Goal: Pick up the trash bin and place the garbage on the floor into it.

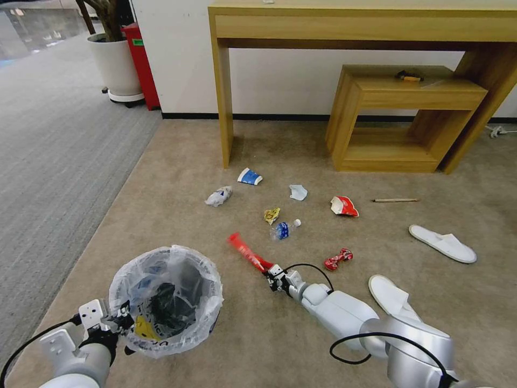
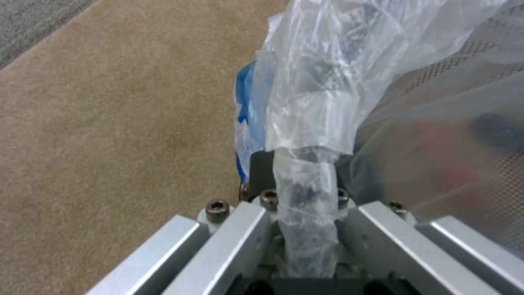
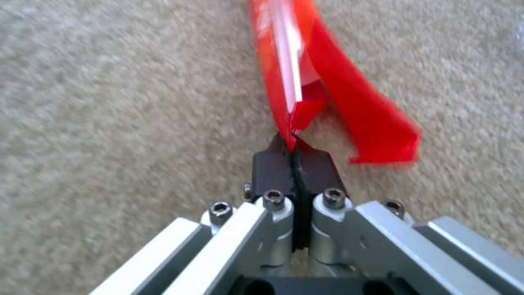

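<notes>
The beige carpet floor (image 1: 177, 161) lies open between the trash bin (image 1: 166, 299) at near left and the wooden desk (image 1: 355, 27) by the far wall, with the grey striped carpet (image 1: 59, 140) bordering it on the left. Litter is scattered across the middle: a blue-white paper cup (image 1: 250, 177), crumpled paper (image 1: 218, 196), a pale blue mask (image 1: 298, 192), a yellow wrapper (image 1: 272, 215), a small bottle (image 1: 284, 229), a wooden stick (image 1: 396, 200) and two white slippers (image 1: 442, 243). The left claw (image 1: 119, 319) is clamped on the bin's bag-lined rim at its near-left edge, arm low at the lower left. The right arm reaches forward and leftward, its claw (image 1: 269, 268) pinched closed on the end of a long red wrapper (image 1: 246, 251), which slants forward and left, apart from the bin.
</notes>
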Controlling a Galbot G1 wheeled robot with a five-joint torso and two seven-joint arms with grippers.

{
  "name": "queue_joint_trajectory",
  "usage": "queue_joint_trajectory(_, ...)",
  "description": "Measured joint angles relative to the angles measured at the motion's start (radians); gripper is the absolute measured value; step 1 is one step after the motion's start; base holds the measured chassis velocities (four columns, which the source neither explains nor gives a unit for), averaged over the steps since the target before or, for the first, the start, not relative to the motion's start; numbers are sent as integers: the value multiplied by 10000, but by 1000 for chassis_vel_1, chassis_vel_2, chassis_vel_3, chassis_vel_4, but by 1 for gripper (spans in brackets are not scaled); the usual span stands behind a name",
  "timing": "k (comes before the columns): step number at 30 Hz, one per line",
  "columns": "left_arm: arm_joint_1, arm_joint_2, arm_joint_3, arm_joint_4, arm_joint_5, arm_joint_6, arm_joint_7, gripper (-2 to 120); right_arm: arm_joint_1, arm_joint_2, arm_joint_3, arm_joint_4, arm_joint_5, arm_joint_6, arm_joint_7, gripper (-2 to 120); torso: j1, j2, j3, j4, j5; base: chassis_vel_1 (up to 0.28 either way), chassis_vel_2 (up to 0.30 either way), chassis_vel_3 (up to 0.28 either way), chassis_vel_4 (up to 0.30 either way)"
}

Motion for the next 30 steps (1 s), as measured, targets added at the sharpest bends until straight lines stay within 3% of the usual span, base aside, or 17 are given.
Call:
queue_joint_trajectory(15,-192,-106,56,378,111,-37,0,0,-94,-297,-153,628,211,917,-158,0,0,0,0,0,1,0,0,0,0)
queue_joint_trajectory(22,-414,-101,40,835,81,-29,-8,0,258,-648,-422,1249,507,1637,-308,0,0,0,0,1,1,0,0,0,0)
queue_joint_trajectory(30,-611,-43,-6,1259,37,-16,-26,0,549,-1140,-832,2322,1086,1704,-180,0,0,0,0,0,1,0,0,0,0)
